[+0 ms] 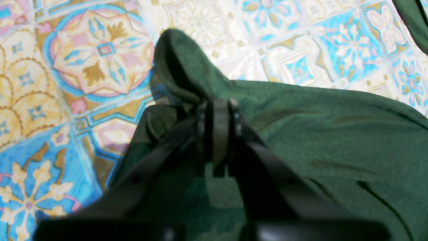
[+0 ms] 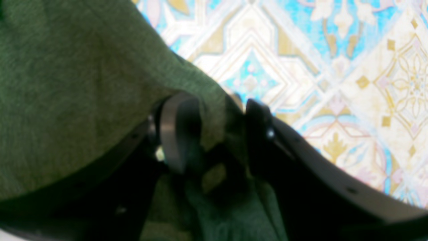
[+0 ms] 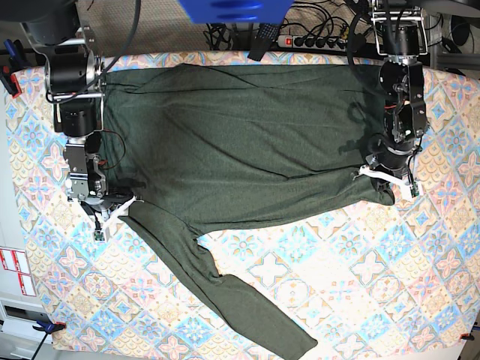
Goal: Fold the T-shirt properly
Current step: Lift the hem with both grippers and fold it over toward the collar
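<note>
The dark olive-green T-shirt [image 3: 247, 150] lies spread on the patterned tablecloth, one long sleeve [image 3: 225, 292] trailing toward the near edge. My left gripper [image 3: 388, 184] is at the shirt's right-hand corner. In the left wrist view it [image 1: 219, 107] is shut on a raised fold of the shirt [image 1: 334, 140]. My right gripper [image 3: 112, 206] is at the shirt's left edge where the sleeve starts. In the right wrist view it [image 2: 219, 130] has a thick fold of the shirt [image 2: 67, 83] between its fingers.
The tablecloth [image 3: 375, 285] has a blue, yellow and pink tile pattern. A power strip with cables [image 3: 307, 41] lies beyond the far edge. A red clamp [image 3: 7, 75] sits at the left edge. A blue object [image 3: 232, 9] hangs above.
</note>
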Controlling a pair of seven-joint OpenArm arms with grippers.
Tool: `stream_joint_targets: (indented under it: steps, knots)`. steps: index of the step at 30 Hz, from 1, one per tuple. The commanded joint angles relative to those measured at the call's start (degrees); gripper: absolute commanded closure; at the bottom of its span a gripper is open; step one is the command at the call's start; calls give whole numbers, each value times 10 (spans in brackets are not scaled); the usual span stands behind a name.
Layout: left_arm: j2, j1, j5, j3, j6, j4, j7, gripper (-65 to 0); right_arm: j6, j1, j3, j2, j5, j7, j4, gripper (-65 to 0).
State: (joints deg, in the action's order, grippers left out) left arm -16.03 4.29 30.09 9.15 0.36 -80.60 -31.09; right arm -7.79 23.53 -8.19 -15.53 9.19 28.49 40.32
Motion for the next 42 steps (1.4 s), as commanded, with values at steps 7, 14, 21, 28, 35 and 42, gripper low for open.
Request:
stream_joint_targets:
  steps: [7,14,21,28,35,42]
  knots:
    - [-8,1,2,3,-2,-12,10,0,-95,9,1,-7,-4,7,3,-133]
    - [-8,7,2,3,-2,-12,10,0,-102,7,5,-7,-4,7,8,-5]
    - [-10,8,2,4,-2,-12,12,0,-102,-20,6,-8,-3,7,90,-2]
    - [-10,9,3,4,-2,-13,12,0,-102,-95,68,-17,-3,104,290,-2]
    - [-26,59,3,4,-2,-96,13,0,-103,-172,103,-18,-3,138,411,-2]
    - [-26,97,3,49,-2,-119,12,0,-103,-253,121,-18,-3,138,490,-2]
